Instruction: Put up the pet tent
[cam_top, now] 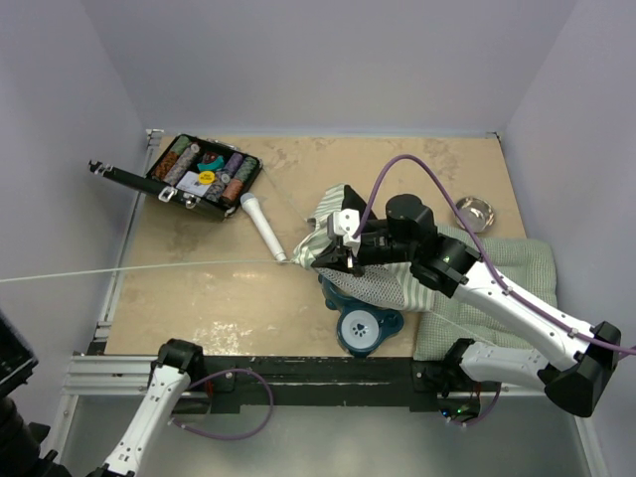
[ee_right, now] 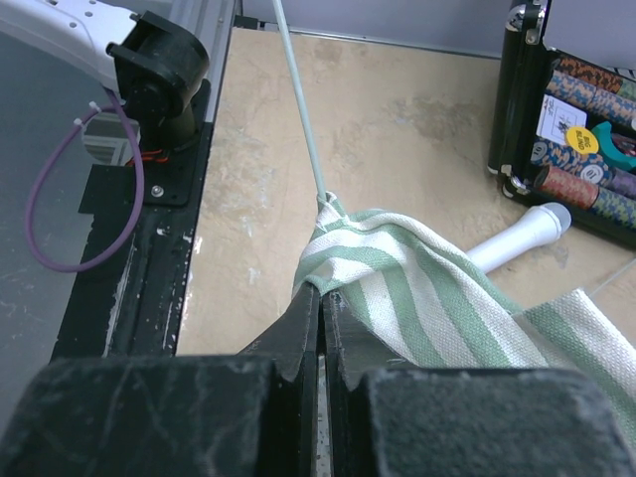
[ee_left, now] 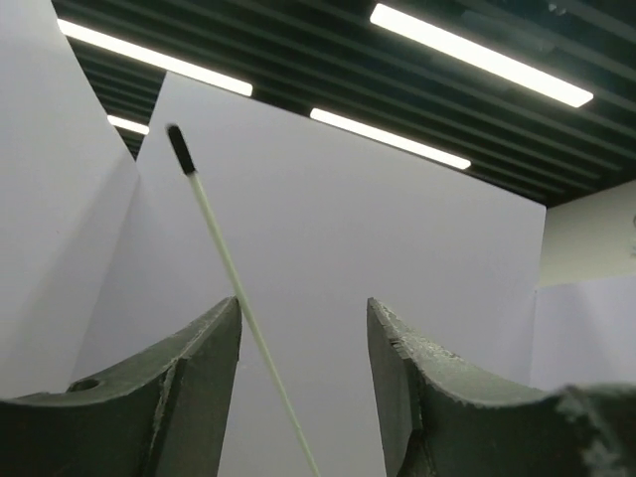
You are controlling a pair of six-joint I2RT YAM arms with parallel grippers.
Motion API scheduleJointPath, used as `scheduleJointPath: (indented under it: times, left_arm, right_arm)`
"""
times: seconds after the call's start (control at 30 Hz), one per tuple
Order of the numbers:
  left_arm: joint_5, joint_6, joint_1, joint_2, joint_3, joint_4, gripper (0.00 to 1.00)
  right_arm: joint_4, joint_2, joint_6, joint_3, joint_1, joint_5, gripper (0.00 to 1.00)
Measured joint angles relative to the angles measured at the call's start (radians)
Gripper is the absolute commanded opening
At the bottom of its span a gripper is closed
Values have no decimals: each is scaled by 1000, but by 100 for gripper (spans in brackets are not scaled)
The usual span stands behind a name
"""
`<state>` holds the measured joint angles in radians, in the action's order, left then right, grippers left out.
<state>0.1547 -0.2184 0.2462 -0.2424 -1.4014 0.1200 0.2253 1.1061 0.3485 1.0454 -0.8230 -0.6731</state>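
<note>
**A:** Right, where does the pet tent (cam_top: 336,204) sit?

**B:** It's bunched mid-surface (cam_top: 229,308), partly over the teal bowl stand (cam_top: 360,326) and beside the green cushion (cam_top: 517,268). The right jaws are clenched on the striped hem, just where the white pole (cam_top: 149,267) comes out of the fabric.

**A:** And the left jaws?

**B:** They're out of the overhead view. Their own camera looks up at the ceiling and shows them apart, released. The pole runs up between them, with its black tip high above. Nothing is gripped there.

**A:** So the step, I'd judge, is working that pole through the tent's sleeve.

**B:** I think so. To do it well, close the left jaws squarely on the pole, as near the fabric as the arm can reach. A long, thin rod will likely bow if it's pushed from far off. Push along the pole's own line, in short strokes.

**A:** And the right side?

**B:** Hold the hem firm and taut so the sleeve doesn't bunch ahead of the pole. Mind the chip case (cam_top: 204,174) and the white handle (cam_top: 260,224), because a swinging pole could catch them.
</note>
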Motion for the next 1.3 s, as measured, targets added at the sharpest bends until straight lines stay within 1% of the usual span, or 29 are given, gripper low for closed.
scheduleJointPath:
  times: [0.17, 0.33, 0.43, 0.53, 0.63, 0.7, 0.8, 0.87, 0.9, 1.0, 1.13, 1.3]
  left_arm:
    - [17, 31, -5, 10, -47, -44, 54]
    - [17, 29, -3, 9, -51, -51, 54]
    - [29, 27, -3, 8, -52, -45, 59]
    - [27, 3, -5, 8, -51, -6, 64]
    - [37, -26, -16, 18, -20, 58, 64]
    - [84, -29, -29, 26, 4, 102, 66]
    - [194, -31, -58, 48, 45, 152, 69]
    - [249, -34, -79, 76, 76, 175, 70]
    - [313, -35, -102, 118, 112, 193, 70]
    - [358, -37, -104, 134, 132, 185, 71]
    - [412, -43, -79, 122, 154, 166, 71]
    - [429, -31, 9, 46, 142, 98, 70]
  right_arm:
    - [3, 1, 2, 3, 1, 1, 0]
    - [13, 8, 21, 19, 1, 0, 0]
    - [22, 8, 27, 19, 2, 1, 0]
    - [24, 8, 28, 19, 2, 1, 0]
    - [25, 8, 27, 19, 2, 1, 0]
    - [25, 8, 27, 19, 2, 1, 0]
    - [26, 8, 27, 21, 2, 1, 0]
    - [27, 8, 27, 22, 2, 1, 0]
    - [29, 8, 27, 22, 4, 2, 0]
    - [34, 8, 29, 24, 4, 2, 0]
    - [47, 6, 36, 33, 4, 3, 0]
    - [52, 5, 39, 33, 4, 3, 0]
